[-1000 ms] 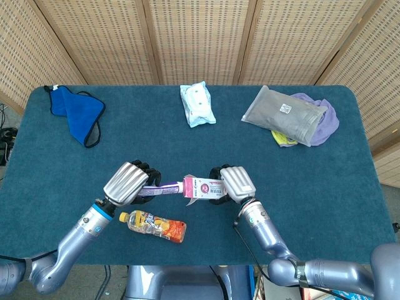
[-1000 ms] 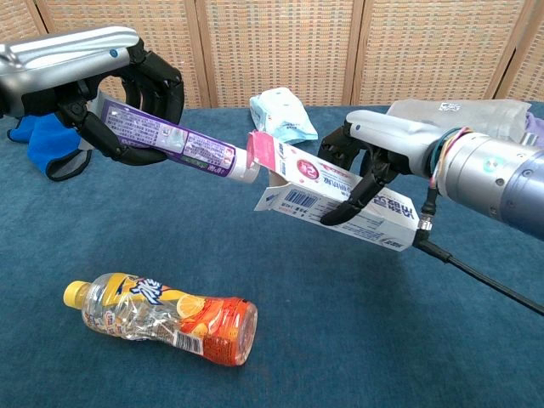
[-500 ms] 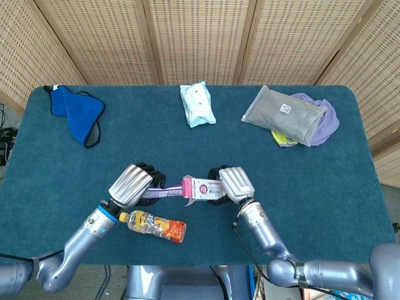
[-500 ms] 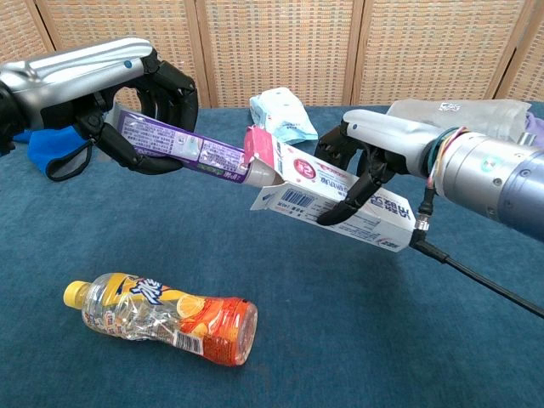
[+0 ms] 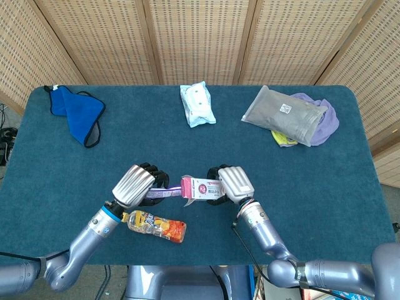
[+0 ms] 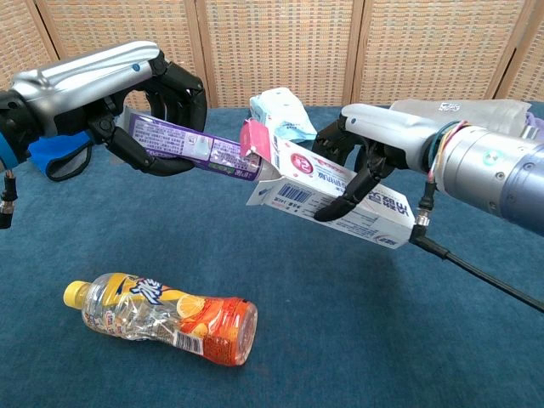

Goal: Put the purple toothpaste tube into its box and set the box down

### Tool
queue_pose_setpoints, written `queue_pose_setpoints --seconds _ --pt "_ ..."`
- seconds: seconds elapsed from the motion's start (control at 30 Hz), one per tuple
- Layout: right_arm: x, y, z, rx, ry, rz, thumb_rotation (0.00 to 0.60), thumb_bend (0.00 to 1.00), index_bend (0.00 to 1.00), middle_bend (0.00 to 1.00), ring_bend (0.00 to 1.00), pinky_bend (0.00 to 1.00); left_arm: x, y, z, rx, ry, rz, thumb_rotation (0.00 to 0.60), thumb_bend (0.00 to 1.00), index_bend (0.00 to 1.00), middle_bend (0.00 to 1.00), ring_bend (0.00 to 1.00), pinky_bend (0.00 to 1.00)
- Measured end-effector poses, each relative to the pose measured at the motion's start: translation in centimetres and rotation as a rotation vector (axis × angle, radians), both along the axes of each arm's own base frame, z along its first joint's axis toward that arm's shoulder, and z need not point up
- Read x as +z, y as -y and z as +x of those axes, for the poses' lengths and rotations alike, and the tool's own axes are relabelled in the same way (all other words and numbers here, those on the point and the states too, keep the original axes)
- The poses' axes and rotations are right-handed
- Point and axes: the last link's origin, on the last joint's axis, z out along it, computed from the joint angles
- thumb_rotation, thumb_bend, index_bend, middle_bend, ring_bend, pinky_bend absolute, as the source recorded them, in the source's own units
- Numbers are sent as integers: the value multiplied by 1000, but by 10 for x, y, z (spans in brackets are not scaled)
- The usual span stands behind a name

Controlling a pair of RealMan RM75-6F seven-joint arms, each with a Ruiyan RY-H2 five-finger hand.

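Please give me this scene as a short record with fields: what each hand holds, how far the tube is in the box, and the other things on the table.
left hand: grips purple toothpaste tube
right hand: holds box above the table, tilted
tube state: cap end at the box's open end, body outside
nearest item: juice bottle, lying on its side
far items: blue cloth, wipes pack, grey pouch

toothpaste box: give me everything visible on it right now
The toothpaste box is white printed card with pink graphics, a barcode on its side and a pink end flap open at its left end. The right hand grips it in the air, tilted down to the right. The purple toothpaste tube, held by the left hand, enters its mouth.
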Motion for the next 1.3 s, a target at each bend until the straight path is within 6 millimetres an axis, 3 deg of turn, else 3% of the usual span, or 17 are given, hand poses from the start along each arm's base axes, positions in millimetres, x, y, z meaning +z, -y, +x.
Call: queue_pose_setpoints --seconds 0.83,1.03,1.3 --pt "9 -4 8 15 19 0 600 95 536 477 359 415 -24 0 22 -21 13 -5 600 349 755 621 500 486" --pt "10 -5 9 15 24 2 600 95 536 477 359 415 -28 0 22 -29 -7 4 600 349 743 497 396 413" --pt "12 -5 10 3 45 4 600 95 535 476 359 415 -31 0 21 -45 -30 38 600 349 545 310 235 279"
